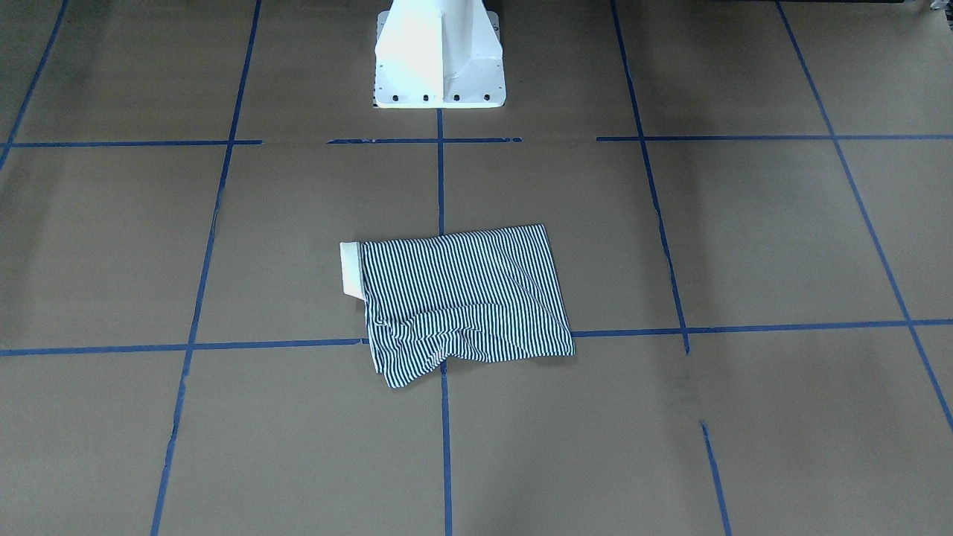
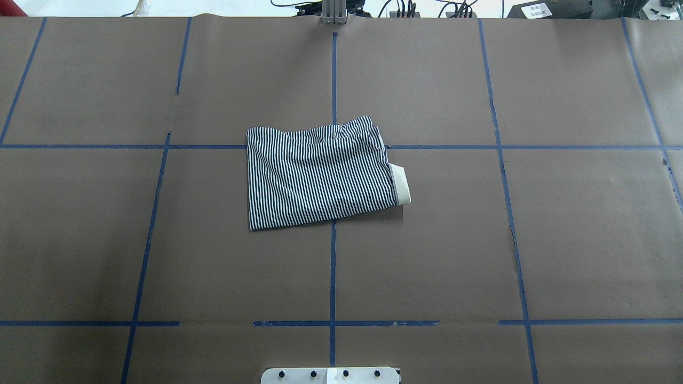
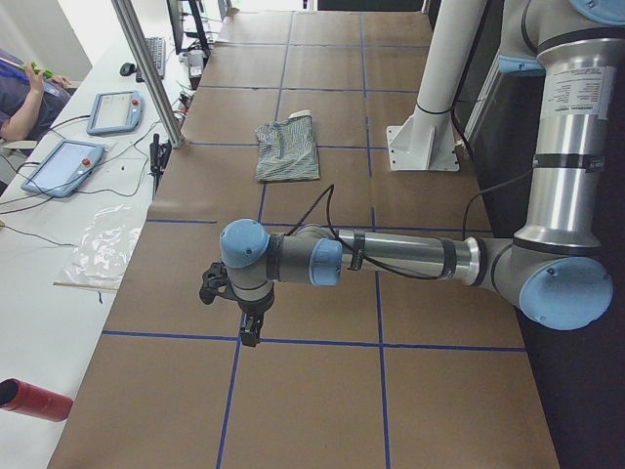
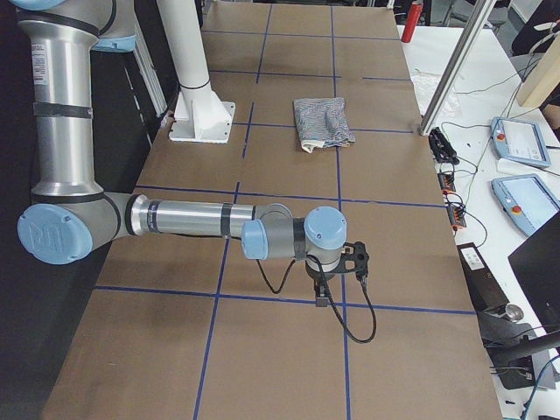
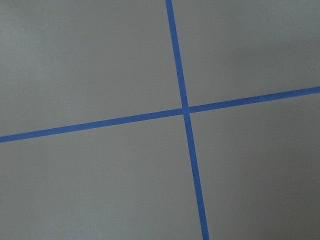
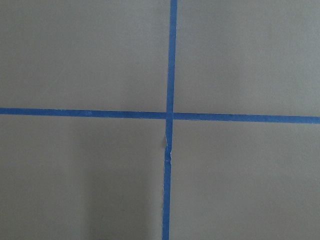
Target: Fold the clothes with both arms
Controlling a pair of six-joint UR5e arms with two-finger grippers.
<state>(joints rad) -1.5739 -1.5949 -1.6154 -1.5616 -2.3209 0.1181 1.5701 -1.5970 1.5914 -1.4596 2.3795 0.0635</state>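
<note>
The clothes are one striped navy-and-white shirt (image 1: 461,298) (image 2: 320,173), folded into a compact rectangle at the table's centre. Its cream collar (image 1: 348,268) (image 2: 400,184) sticks out at one end. No arm touches it. The left arm reaches low over the table's left end, its gripper (image 3: 249,327) pointing down, far from the shirt (image 3: 288,151). The right arm does the same at the right end, gripper (image 4: 322,293) well away from the shirt (image 4: 322,122). Each gripper shows only in a side view, so I cannot tell whether either is open or shut. Both wrist views hold only brown paper and crossed blue tape.
The white pedestal base (image 1: 439,59) (image 2: 331,375) stands behind the shirt. Blue tape lines grid the brown table cover. Side benches carry teach pendants (image 3: 63,166) (image 4: 523,140), cables and a red cylinder (image 3: 34,401). A person's arm (image 3: 24,98) rests at the far bench.
</note>
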